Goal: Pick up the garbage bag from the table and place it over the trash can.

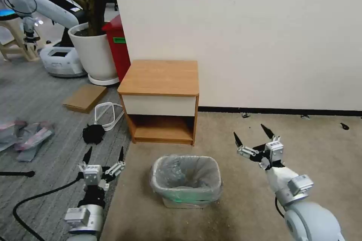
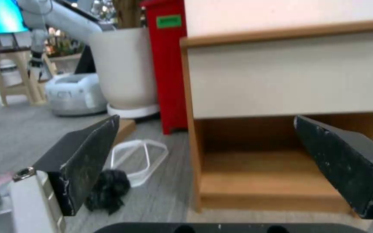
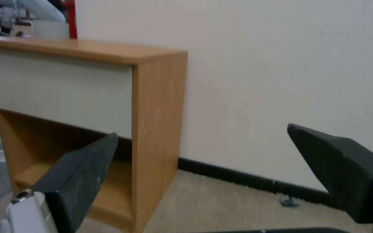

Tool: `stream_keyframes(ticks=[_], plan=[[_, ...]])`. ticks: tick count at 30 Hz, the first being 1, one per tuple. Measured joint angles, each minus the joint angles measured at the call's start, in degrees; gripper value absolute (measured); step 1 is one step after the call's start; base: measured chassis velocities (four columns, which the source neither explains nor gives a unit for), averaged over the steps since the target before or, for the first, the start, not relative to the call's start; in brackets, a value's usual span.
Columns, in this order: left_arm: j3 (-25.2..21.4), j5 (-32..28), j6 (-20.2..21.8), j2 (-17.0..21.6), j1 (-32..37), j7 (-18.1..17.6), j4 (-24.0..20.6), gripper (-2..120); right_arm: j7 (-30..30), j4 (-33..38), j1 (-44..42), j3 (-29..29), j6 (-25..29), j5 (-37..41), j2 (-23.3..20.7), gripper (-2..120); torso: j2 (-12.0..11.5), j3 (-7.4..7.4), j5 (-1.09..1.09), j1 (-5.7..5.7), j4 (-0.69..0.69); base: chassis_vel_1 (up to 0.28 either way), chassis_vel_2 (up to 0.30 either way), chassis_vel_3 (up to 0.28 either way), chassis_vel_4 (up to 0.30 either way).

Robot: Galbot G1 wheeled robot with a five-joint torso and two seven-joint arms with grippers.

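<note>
A red bin (image 1: 117, 47) stands beside a white plant pot (image 1: 94, 54) by the wall. On the grey floor, a flat wooden board (image 1: 84, 98), white loop (image 1: 107, 115) and black clump (image 1: 93, 134).

The head view looks down from above; both wrist views sit low, facing the table (image 1: 160, 79) closely, sharing its open shelf.

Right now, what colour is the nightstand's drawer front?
Cream, on the nightstand; clearest in the left wrist view.

Garbage bag (image 1: 186, 175) lining trash can (image 1: 177, 202), before the table (image 1: 160, 79).
</note>
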Motion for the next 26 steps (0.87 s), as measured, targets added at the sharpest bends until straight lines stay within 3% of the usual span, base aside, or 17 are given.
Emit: stream_keyframes(ticks=[26], plan=[[0.2,-0.3,-0.1,-0.1,-0.1,-0.2,0.5,100,0.3,-0.4,0.0,-0.2,-0.1,-0.1,0.3,100,0.0,0.0,0.0,0.0,0.0,0.0,0.0,0.0,0.0]])
